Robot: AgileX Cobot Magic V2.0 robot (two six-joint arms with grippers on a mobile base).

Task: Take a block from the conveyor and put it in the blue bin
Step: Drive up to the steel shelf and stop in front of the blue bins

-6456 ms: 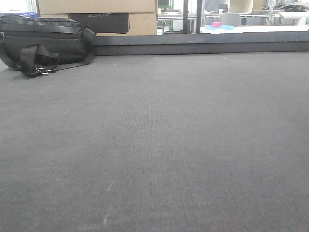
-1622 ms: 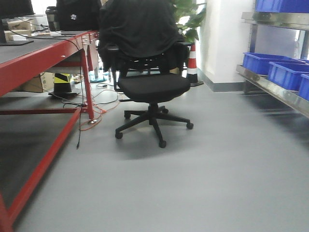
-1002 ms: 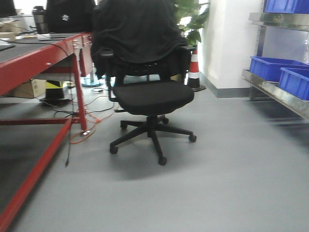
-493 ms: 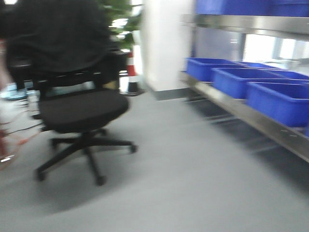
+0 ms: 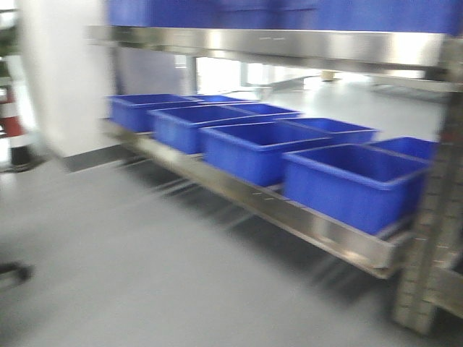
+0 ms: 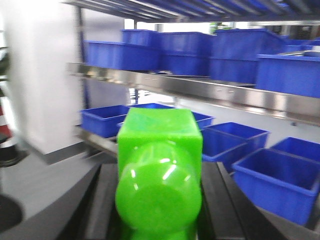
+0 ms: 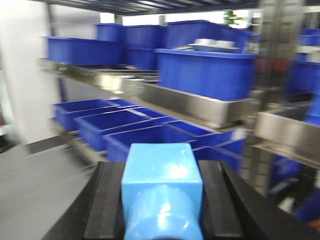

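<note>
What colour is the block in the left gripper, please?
The block is bright green; left wrist view.

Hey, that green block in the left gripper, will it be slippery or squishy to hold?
Probably rigid: the green block shows crisp edges inside the left gripper. Its glossy highlights suggest smooth plastic, so it may slip. The rounded end could let it roll once released.

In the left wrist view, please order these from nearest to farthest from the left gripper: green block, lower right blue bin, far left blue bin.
1. Green block, held in the left gripper.
2. Lower right blue bin, at the near end of the row.
3. Far left blue bin, at the far end, beside the white wall.
</note>
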